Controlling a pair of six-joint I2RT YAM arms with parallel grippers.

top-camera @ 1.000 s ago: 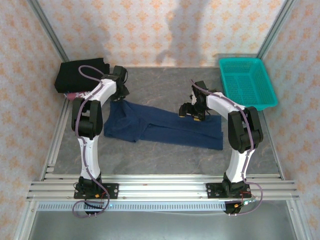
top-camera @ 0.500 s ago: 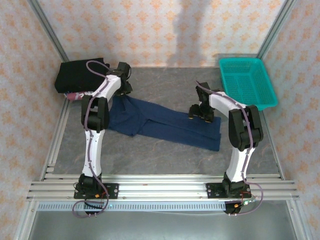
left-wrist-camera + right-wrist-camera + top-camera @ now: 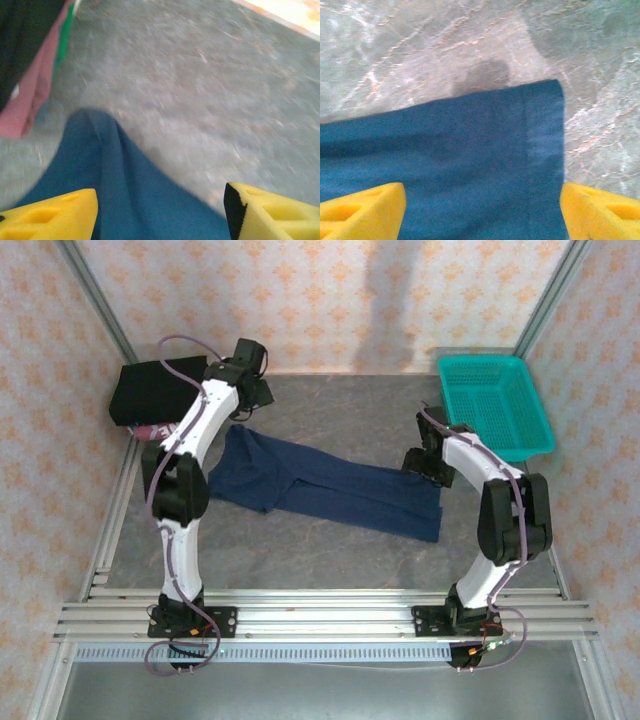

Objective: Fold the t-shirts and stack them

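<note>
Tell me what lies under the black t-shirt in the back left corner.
A pink t-shirt peeks out beneath the black t-shirt; most of it is covered, so its fold is hidden.

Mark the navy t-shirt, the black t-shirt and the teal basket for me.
navy t-shirt (image 3: 330, 485), top external view, middle of the cloth.
black t-shirt (image 3: 145, 395), top external view, its upper face.
teal basket (image 3: 495, 405), top external view, bare mesh floor.

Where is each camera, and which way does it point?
Top external: fixed above and behind, looking down on the left arm, right arm, navy t-shirt and teal basket.
Left wrist: on that arm, looking down past its yellow fingers at one shirt end beside the pink t-shirt.
Right wrist: looking down past its fingers at the shirt's other end.
All three share the navy shirt.
</note>
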